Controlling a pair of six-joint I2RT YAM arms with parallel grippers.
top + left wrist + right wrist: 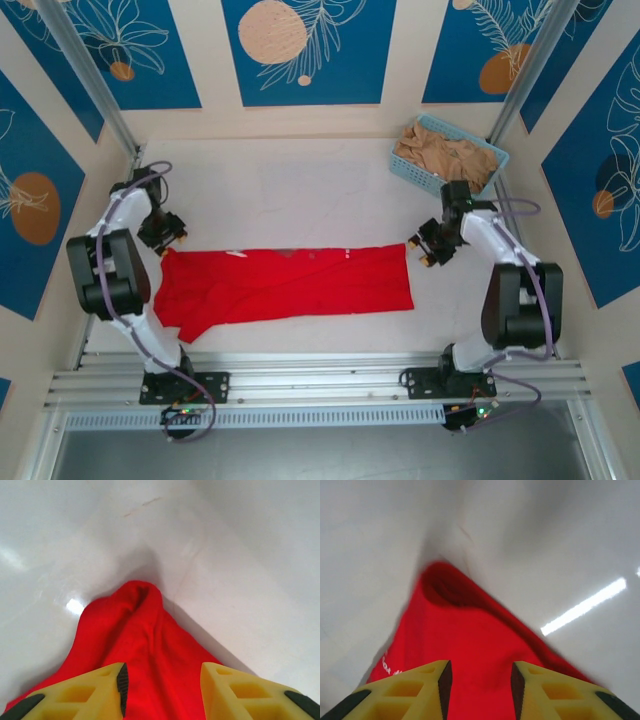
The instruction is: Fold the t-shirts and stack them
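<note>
Red t-shirt [290, 285] lies on the counter [300, 190], long axis running from left jaws to right jaws, print hard to make out. Both stand part-open, gripping nothing, a puckered corner just ahead.

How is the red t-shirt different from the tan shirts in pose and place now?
The red t-shirt lies flat on the table as a long band; the tan shirts lie crumpled in the blue basket. The red t-shirt is mid-table; the tan shirts are at the far right. Both are cloth.
</note>
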